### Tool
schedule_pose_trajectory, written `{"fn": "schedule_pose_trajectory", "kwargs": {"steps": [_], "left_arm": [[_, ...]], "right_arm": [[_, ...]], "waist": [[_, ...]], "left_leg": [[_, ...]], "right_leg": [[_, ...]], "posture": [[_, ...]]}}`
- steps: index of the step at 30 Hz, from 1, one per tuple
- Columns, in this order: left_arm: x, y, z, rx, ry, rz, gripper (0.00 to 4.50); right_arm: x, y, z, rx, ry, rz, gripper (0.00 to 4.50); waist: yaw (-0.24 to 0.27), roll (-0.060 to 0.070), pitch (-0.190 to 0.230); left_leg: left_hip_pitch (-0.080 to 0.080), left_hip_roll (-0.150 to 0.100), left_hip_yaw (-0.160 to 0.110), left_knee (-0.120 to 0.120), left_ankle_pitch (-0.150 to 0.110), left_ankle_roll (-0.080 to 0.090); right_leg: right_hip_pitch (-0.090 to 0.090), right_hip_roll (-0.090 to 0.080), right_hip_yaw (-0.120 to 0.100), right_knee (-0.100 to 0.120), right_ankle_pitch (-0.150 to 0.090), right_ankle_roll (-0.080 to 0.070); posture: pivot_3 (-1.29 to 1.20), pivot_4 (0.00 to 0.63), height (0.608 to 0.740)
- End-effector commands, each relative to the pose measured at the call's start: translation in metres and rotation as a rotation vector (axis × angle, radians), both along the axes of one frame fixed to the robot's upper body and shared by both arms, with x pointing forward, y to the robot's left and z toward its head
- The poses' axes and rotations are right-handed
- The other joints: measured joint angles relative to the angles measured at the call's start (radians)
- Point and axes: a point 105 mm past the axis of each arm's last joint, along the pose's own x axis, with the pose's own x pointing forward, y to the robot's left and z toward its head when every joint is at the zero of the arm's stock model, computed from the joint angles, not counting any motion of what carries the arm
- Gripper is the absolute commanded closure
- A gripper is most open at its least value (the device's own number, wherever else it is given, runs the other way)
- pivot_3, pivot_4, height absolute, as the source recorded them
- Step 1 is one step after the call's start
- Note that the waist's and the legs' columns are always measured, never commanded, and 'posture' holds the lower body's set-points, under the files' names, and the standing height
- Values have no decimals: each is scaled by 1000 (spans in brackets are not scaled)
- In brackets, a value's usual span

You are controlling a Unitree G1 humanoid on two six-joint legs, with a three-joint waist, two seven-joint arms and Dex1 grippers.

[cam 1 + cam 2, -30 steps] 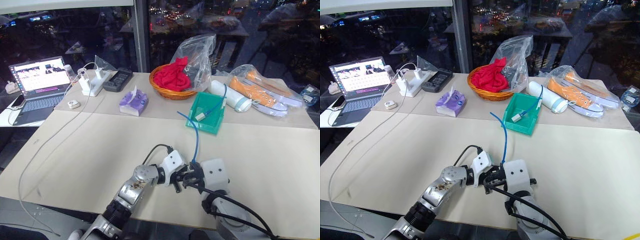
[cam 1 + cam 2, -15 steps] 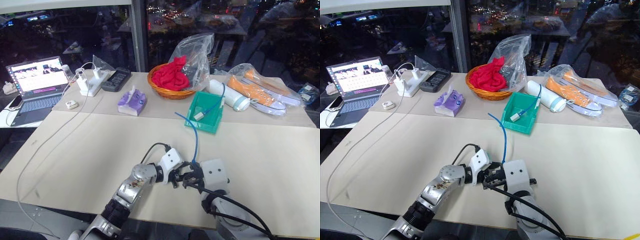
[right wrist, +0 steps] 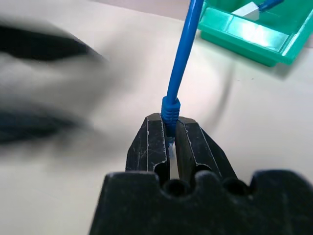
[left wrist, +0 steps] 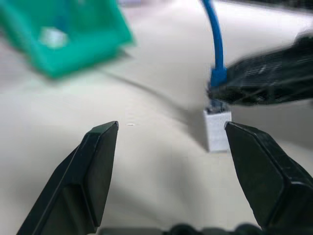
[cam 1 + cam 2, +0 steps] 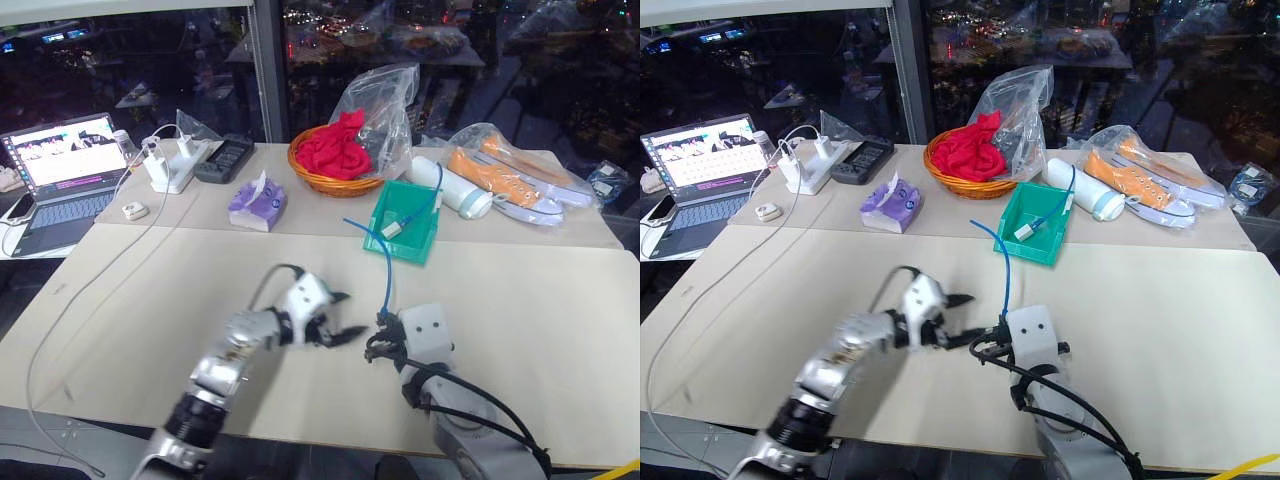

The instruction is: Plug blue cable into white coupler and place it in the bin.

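Two grippers over the table (image 5: 150, 290) near its front edge. Your right gripper (image 3: 168, 128) is clamped on the blue cable (image 5: 384, 275) at its plug end, and the white coupler (image 4: 216, 129) sits on that plug just below the fingers. Your left gripper (image 5: 338, 318) has its jaws spread wide, empty, just beside the right one (not touching cable or coupler). From the grip the cable arcs up and back to a free end in the air left of the bin (image 5: 420, 245), which stands toward the table's back edge beside the orange basket (image 5: 325, 180); a separate blue cable with a white coupler lies inside.
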Motion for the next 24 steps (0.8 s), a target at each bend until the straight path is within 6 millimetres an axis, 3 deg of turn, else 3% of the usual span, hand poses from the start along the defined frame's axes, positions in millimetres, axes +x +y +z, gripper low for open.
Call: {"fn": "schedule_pose_trajectory", "kwargs": {"steps": [1,6,9,24], "left_arm": [[-29,9,29,-118,109,-114,762],[-49,21,27,-133,226,-110,762],[-55,22,16,-107,249,-66,762],[-43,13,12,-123,192,17,762]], "right_arm": [[5,-3,20,105,-52,50,4500],[6,7,36,414,-24,168,4500],[5,15,47,526,-22,239,4500],[23,-5,59,494,-57,210,4500]], "waist": [[1,1,3],[-8,1,3],[-21,2,4],[-23,3,5]], "left_leg": [[0,0,0,0,0,0],[-1,0,-1,-1,0,0],[-1,0,-1,-1,0,0],[-5,0,-1,1,1,-1]], "right_leg": [[0,0,0,0,0,0],[-2,0,0,1,4,-8],[-3,0,0,1,5,-9],[-9,1,0,8,5,-11]], "posture": [[0,150,740],[0,150,740],[0,150,740],[0,150,740]]}}
